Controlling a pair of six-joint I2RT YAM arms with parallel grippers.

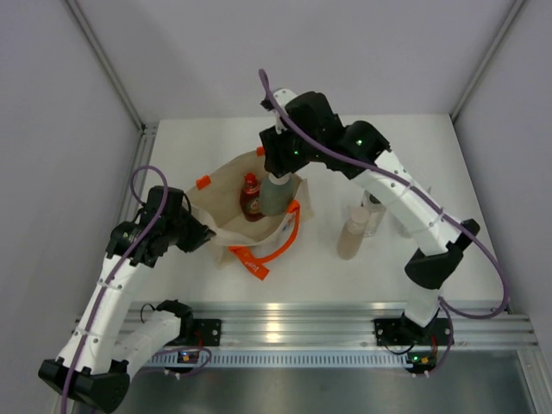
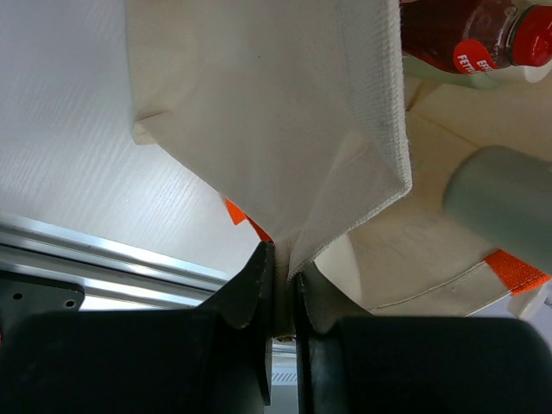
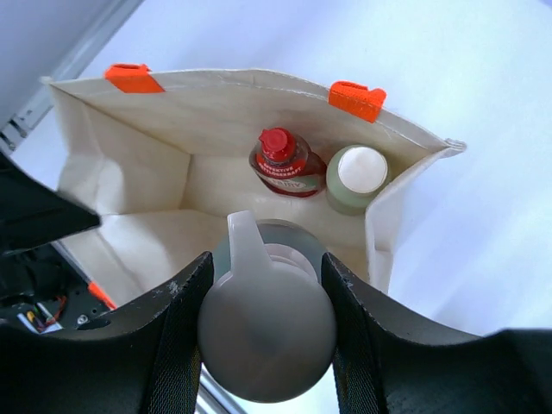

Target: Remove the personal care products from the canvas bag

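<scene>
Right tool [image 3: 266, 263] is closed around the grey-green bottle's white pump top. The bottle is upright, its long axis running straight down from the tool into the bag [image 3: 216, 112] mouth. Left tool [image 2: 280, 269] is pinched shut on the bag's canvas edge, holding the mouth open.

Inside the bag, below and beyond the right tool, a red bottle [image 3: 285, 164] and a pale green bottle [image 3: 358, 177] stand side by side at the far wall. Out on the tabletop [image 1: 414, 147], to the right tool's right, are a tan bottle [image 1: 352, 235] and two clear bottles [image 1: 373, 216].

Count: six bottles (one held, two in the bag, three out) and one bag.

Next is likely a straight lift clear of the rim, then a move right. The right arm is nearer.
</scene>
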